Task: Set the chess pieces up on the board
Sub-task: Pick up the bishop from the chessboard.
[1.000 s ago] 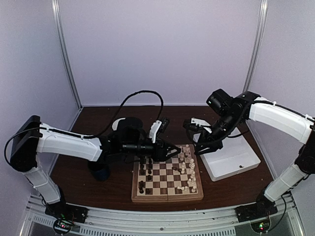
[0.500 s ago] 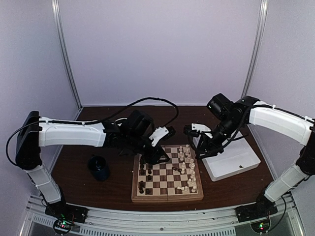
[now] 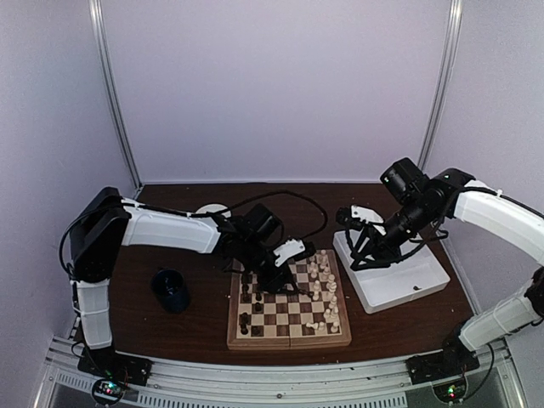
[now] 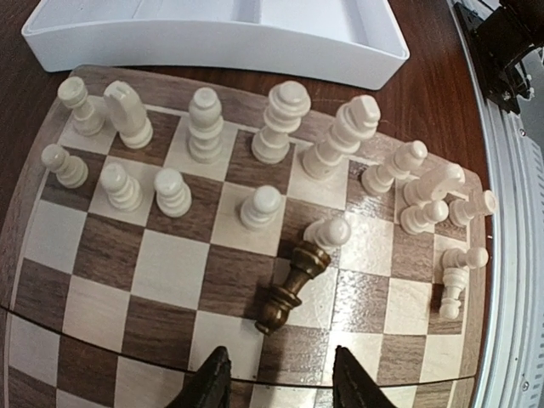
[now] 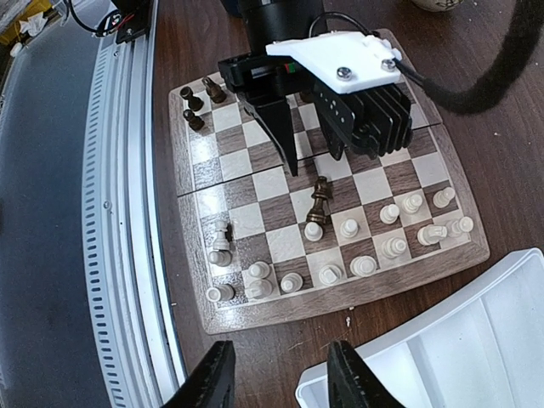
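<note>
— What is changing here?
— The left gripper [image 4: 280,378] is reaching in over the middle of the chessboard [image 4: 161,272]; a second ago it was hanging higher above the board. The right gripper [image 5: 276,374] is pulling back toward the white tray [image 5: 442,340].
— Are the jaws holding anything?
— No. Both pairs are standing apart with nothing between them.
— And the piece?
— A dark chessman [image 4: 291,287] is sitting mid-board just beyond the left fingertips, lying on its side, its base close to a cream pawn [image 4: 330,231]. I'm guessing the left arm is going for it while the right is making room.
— Any writing?
— I'm finding none readable.
</note>
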### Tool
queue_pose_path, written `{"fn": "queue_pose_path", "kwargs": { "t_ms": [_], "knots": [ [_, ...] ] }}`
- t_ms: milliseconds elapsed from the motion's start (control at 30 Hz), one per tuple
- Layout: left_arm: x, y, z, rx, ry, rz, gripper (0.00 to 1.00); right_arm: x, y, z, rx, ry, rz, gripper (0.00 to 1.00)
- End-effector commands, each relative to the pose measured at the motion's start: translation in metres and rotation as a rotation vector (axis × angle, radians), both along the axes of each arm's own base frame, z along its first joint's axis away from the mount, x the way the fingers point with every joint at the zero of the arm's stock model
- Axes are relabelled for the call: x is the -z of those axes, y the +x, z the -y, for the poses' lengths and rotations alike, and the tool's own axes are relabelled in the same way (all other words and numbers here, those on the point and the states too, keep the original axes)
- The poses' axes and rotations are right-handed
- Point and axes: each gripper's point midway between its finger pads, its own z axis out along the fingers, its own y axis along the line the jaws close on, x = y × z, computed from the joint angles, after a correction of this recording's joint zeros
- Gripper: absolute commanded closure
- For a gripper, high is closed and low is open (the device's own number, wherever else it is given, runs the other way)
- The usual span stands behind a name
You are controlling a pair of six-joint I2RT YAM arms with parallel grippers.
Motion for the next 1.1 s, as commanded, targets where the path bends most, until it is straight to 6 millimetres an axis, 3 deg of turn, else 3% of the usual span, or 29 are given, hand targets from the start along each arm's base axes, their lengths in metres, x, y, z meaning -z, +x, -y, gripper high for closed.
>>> {"fn": "queue_pose_path", "kwargs": {
  "t_ms": [0,333,633,900,1067],
  "knots": [
    [-0.006,0.008,0.022,0.062,-0.092,0.044,0.59,0.000,0.001,0.003,0.017,0.024,-0.003,0.59],
    [0.020,0.009,0.027,0.106,-0.087,0.080,0.69,0.005,0.005,0.002,0.022,0.027,-0.025,0.58],
    [0.042,-0.016,0.012,0.197,0.007,0.128,0.80,0.007,0.009,-0.001,0.018,0.026,-0.043,0.58],
    [0.037,-0.022,-0.009,0.177,0.069,0.175,0.93,0.010,0.011,-0.004,0.012,0.029,-0.060,0.58],
    [0.016,-0.015,-0.020,0.102,0.076,0.208,0.97,0.007,0.014,-0.009,0.001,0.046,-0.069,0.58]
  ]
}}
